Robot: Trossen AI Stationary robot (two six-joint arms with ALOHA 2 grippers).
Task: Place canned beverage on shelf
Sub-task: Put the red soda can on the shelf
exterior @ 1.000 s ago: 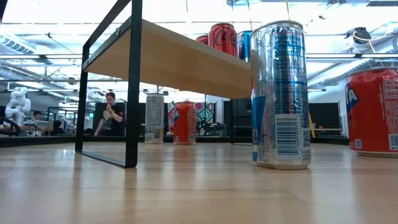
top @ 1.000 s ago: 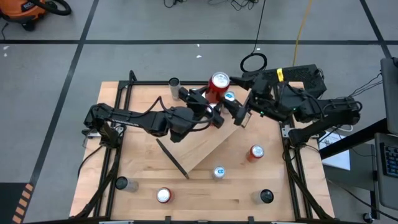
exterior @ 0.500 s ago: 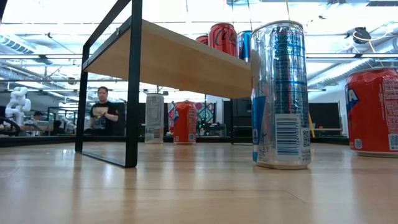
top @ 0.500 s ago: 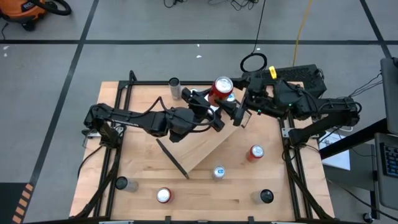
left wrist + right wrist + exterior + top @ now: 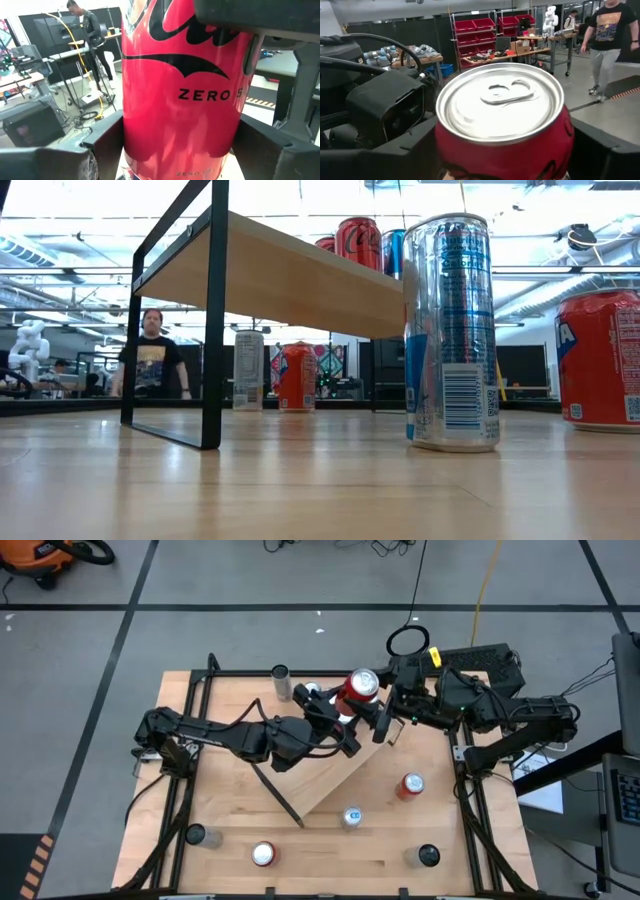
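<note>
High view shows the tall red metal drink can [image 5: 360, 687] up at the far end of the light wooden shelf with thin black end frames [image 5: 320, 780]. I cannot tell if the can rests on the board or hangs just over it. It looks a bit tipped.

The left pincer [image 5: 343, 710] comes from the left and grips the can by its round side, one finger on each side. The right pincer [image 5: 380, 708] comes from the right, with a finger on each side of the same can. I cannot tell if it is squeezing.

The can's silver top is shut, with the pull tab flat, so the drink is likely inside. That would make it fairly heavy. The metal is smooth and slippery, and thin, so a hard squeeze could dent it. The middle of the side is the best place to hold.

More shut cans stand on the wooden worktop [image 5: 225, 795]: a silver and blue can [image 5: 352, 817], a red can [image 5: 411, 784], and another red can [image 5: 263, 854].
</note>
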